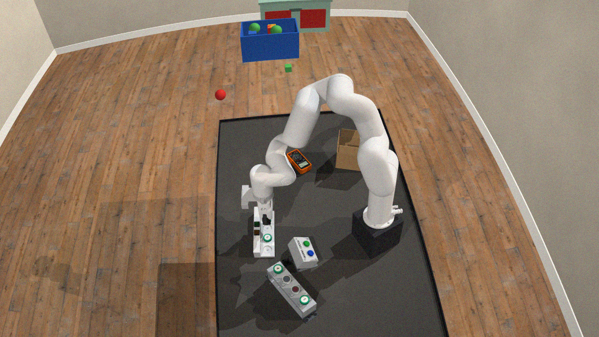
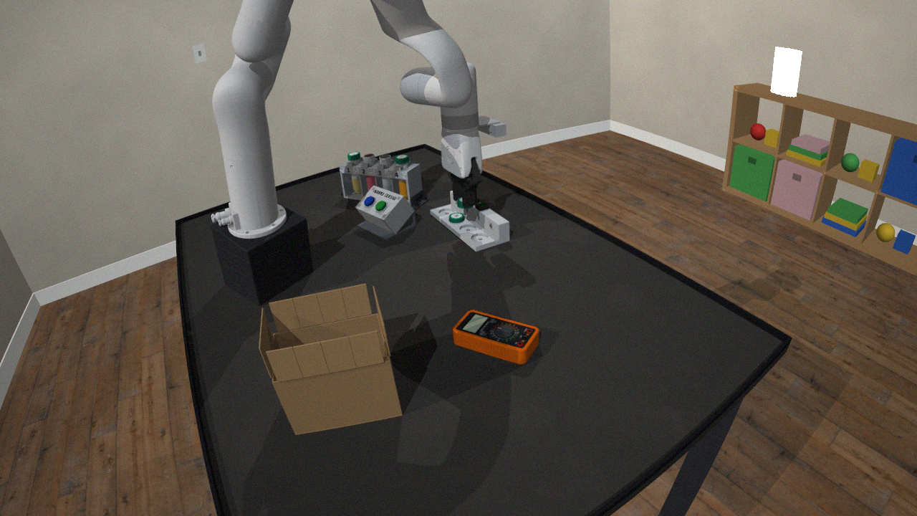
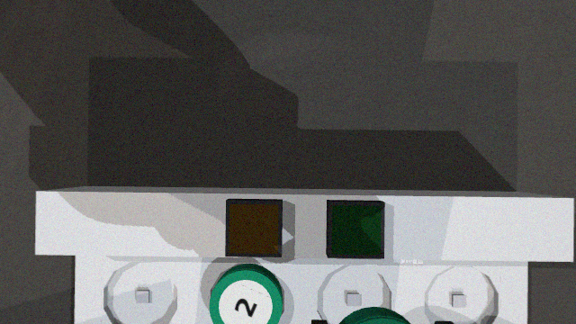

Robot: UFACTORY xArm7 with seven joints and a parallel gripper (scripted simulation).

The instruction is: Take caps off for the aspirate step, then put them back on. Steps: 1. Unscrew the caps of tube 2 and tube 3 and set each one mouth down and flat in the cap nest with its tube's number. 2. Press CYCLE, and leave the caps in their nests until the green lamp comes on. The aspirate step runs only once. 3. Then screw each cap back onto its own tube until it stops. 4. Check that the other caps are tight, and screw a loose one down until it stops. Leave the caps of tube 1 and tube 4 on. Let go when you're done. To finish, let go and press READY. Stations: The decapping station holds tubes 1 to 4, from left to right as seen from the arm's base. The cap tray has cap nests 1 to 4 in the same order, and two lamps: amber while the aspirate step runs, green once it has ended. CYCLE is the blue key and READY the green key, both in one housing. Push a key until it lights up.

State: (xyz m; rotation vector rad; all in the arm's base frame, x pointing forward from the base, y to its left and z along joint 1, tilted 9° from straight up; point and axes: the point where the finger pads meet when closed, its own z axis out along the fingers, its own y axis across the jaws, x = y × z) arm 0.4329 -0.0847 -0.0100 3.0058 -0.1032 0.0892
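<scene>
Green, and cut off by the lower edge of the wrist view, a cap (image 3: 373,316) sits gripped in the robot's jaws above the third nest (image 3: 353,297) of the white cap tray (image 3: 486,229). Its number is hidden. Beside it, the cap marked "2" (image 3: 246,302) rests in its nest. Both lamps, amber (image 3: 254,228) and green (image 3: 355,229), look dark. The top and exterior views show the tube rack (image 1: 274,281) on the bench (image 1: 376,293), its middle two tubes uncapped; lettering on the key housing (image 1: 298,256) is illegible.

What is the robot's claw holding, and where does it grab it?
The claw holds a green tube cap by its sides, just above the cap tray.
</scene>
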